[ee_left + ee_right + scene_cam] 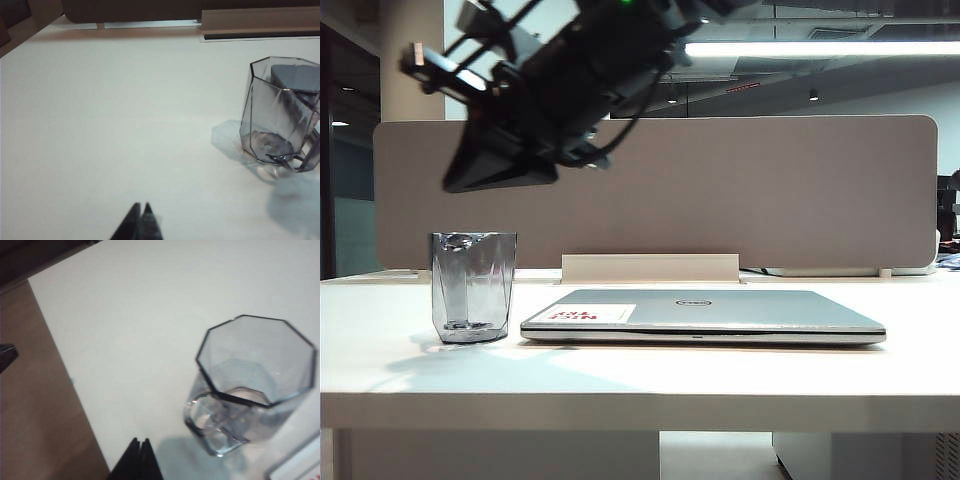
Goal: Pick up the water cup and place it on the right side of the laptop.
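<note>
Smoky-grey faceted transparent water cup [472,286] upright on white table [640,375], just left of slim silver-grey laptop [705,315]. Grey partition [720,190] behind. Right pincer [140,447] pressed together above cup; left pincer [141,212] pressed together, cup handle visible there.

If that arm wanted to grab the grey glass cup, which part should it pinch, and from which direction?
Probably the faceted wall just below the open rim of the water cup, coming down from above. It stands upright, mouth up, left of the laptop, with bare table around. The right end effector, shut now, hangs above it and must open first. The left end effector is shut, aside.
</note>
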{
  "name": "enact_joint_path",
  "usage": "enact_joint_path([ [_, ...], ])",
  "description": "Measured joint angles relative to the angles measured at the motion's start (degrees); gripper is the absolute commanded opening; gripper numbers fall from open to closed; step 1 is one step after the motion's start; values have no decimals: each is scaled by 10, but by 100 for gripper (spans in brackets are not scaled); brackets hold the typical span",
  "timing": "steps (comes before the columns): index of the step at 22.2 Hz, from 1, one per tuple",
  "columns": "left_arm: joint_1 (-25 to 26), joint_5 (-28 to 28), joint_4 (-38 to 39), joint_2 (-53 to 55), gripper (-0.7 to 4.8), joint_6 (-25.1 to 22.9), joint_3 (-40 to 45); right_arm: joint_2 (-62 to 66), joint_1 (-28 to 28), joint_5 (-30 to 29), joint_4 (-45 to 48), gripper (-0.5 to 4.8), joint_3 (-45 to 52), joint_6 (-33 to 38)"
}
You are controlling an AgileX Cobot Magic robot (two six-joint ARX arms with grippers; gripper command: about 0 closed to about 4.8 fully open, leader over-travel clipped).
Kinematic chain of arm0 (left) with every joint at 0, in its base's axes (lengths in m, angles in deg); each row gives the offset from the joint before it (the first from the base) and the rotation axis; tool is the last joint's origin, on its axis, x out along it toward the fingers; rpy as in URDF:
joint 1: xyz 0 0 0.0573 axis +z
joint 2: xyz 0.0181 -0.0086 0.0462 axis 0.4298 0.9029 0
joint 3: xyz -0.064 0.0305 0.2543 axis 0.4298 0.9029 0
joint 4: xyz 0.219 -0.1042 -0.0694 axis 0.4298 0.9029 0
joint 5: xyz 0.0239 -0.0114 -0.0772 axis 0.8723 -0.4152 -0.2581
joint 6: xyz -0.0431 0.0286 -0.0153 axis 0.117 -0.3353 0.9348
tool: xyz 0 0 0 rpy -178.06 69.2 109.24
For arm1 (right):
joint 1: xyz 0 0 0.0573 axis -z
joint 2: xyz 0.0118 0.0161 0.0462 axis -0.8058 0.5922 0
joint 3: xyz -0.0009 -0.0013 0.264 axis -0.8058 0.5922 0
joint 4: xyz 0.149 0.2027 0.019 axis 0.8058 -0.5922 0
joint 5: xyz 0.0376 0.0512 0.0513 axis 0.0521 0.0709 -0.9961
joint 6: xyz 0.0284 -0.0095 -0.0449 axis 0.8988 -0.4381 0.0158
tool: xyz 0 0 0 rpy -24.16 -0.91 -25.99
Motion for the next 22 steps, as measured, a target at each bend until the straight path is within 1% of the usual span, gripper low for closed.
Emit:
enact_joint_path([
  [6, 0, 0, -2, 0, -4, 0, 0, 46, -35, 12, -17, -9, -44, -1],
  [8, 0, 2, -8, 0, -4, 0, 0, 69, -39, 13, -35, -9, -63, -1],
  [12, 0, 22, -14, 0, -4, 0, 0, 103, -38, 16, -54, -9, -103, -1],
  [22, 0, 26, -14, 0, -4, 0, 0, 125, -29, 47, -67, -9, -115, -1],
])
